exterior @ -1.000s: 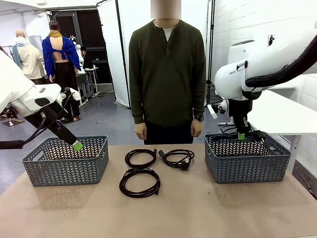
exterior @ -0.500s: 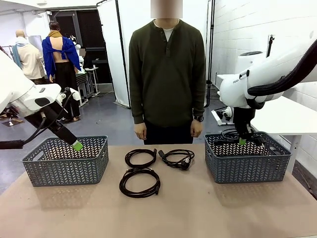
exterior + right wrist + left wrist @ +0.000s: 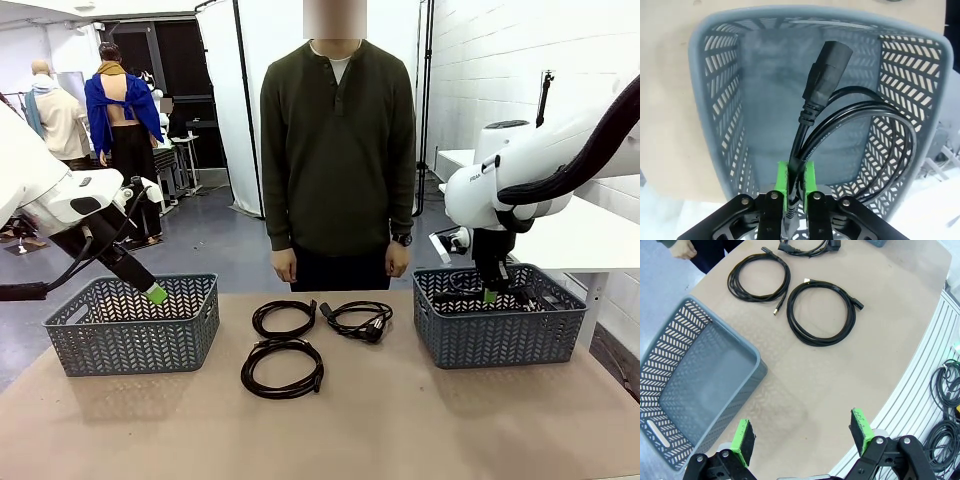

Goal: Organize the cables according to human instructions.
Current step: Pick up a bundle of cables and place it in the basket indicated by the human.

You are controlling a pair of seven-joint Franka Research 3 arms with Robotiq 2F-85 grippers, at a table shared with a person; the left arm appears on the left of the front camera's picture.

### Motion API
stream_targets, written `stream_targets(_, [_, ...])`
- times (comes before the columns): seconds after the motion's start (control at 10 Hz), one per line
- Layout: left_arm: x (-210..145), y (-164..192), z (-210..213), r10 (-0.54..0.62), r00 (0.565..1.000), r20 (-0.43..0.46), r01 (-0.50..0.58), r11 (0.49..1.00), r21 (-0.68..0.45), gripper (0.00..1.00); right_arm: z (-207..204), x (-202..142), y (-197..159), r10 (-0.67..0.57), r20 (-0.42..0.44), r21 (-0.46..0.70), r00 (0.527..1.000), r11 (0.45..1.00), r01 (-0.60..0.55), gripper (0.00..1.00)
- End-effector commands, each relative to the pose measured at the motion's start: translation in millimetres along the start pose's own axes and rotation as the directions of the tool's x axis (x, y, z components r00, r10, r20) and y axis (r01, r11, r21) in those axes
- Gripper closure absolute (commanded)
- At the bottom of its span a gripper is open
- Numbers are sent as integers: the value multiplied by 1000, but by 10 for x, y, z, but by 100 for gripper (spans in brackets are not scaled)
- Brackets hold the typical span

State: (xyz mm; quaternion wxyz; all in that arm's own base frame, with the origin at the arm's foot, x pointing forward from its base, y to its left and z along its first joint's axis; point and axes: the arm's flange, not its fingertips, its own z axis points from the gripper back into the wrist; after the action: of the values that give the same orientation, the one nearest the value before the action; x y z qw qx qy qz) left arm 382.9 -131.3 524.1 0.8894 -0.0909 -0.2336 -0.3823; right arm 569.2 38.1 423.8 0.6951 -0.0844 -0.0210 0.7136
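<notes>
Three black coiled cables lie mid-table: one (image 3: 283,318) at the back left, one (image 3: 357,320) beside it to the right, one (image 3: 282,367) nearer me. The left wrist view shows two of these coils (image 3: 759,280) (image 3: 821,312). My right gripper (image 3: 489,296) (image 3: 795,182) is shut on a fourth cable (image 3: 827,65) with a chunky plug. That coil hangs inside the right grey basket (image 3: 500,335) (image 3: 715,100). My left gripper (image 3: 155,294) (image 3: 801,434) stands open with nothing in it, above the table beside the left grey basket (image 3: 130,335) (image 3: 757,360). The human (image 3: 338,150) stands behind the table with both hands down.
The tan table's near rounded edge (image 3: 900,365) runs past my left gripper, with spare cable bundles (image 3: 945,385) on the floor beyond. A white table (image 3: 570,230) stands at the right behind the basket. Other people stand far off at the back left.
My right gripper has come down with the cable, from above the right basket's rim into the basket. The left arm, the three coils and the human have not moved.
</notes>
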Motion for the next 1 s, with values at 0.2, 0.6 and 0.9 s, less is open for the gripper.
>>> stream_targets(0.2, [-18,17,-4,-6,1000,15,6,1000,-12,0,-66,-36,-49,16,11,-2,1000,1000,-16,53])
stream_targets(0.6, [-18,17,-4,-6,1000,15,6,1000,-12,0,116,32,2,5,0,46,1000,999,-5,0])
stream_targets(0.9, [-18,17,-4,-6,1000,15,6,1000,-12,0,289,68,5,-19,-22,57,1000,998,20,0])
